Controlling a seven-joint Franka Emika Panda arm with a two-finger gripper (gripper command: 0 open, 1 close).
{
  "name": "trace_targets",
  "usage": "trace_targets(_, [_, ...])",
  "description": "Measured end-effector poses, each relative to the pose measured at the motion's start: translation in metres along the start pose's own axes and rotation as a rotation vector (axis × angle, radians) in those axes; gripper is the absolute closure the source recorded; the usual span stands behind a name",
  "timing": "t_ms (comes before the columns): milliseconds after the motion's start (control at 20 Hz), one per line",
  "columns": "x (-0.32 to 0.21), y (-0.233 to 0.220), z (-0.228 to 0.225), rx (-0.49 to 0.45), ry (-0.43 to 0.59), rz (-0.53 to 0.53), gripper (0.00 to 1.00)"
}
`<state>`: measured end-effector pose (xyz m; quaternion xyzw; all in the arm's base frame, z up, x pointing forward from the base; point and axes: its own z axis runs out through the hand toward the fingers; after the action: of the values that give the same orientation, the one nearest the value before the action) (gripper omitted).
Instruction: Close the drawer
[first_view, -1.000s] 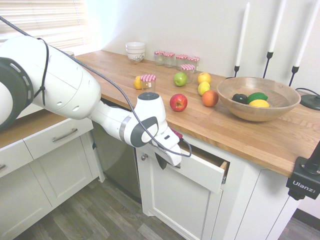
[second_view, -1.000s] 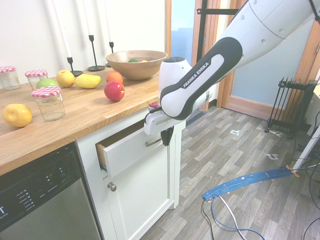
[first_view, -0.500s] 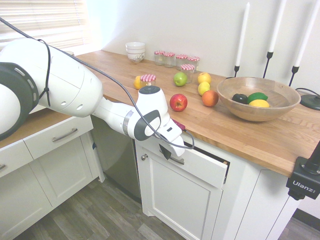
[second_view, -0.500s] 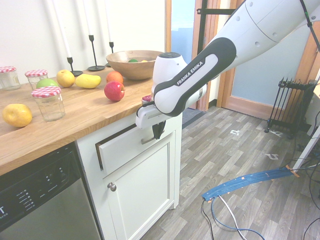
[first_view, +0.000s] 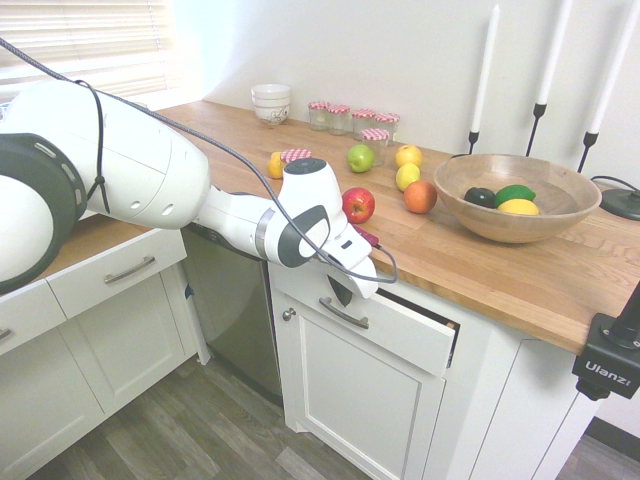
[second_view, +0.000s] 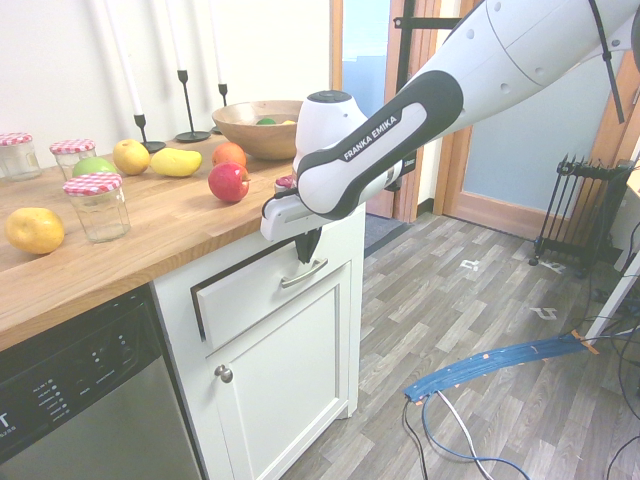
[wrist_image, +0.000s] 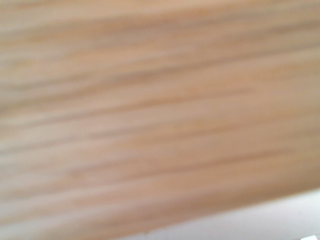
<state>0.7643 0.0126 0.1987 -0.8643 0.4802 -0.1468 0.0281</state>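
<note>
A white robot arm reaches over the edge of a butcher-block countertop (first_view: 480, 270), its gripper (first_view: 343, 291) pointing steeply down with the dark fingers clenched together and grasping nothing, their tips just above the silver bar handle (first_view: 343, 314) of the drawer (first_view: 400, 335). The drawer sits directly beneath the countertop's front edge, above a white panelled cupboard door (first_view: 350, 400), pushed almost fully in; a thin dark gap shows along its top and at one end. In the second exterior view the gripper (second_view: 306, 246) hangs just over the handle (second_view: 303, 273), and a dishwasher (second_view: 80, 400) stands beside the cupboard under the same countertop. The wrist camera shows only blurred wood grain of the countertop (wrist_image: 160, 110).

On the countertop behind the arm lies a red apple (first_view: 357, 204), with an orange (first_view: 420, 196), a yellow fruit (first_view: 407, 176), and a green apple (first_view: 360, 158) a little further back. A wooden bowl (first_view: 470, 205) holding fruit sits further along the countertop. Glass jars with red checked lids (first_view: 377, 140) and stacked white bowls (first_view: 271, 103) stand near the wall, beside tall white candles in black holders (first_view: 485, 75).
</note>
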Motion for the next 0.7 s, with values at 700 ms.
trace_targets(700, [0.004,-0.019,-0.019,0.041,0.03,0.018,1.0])
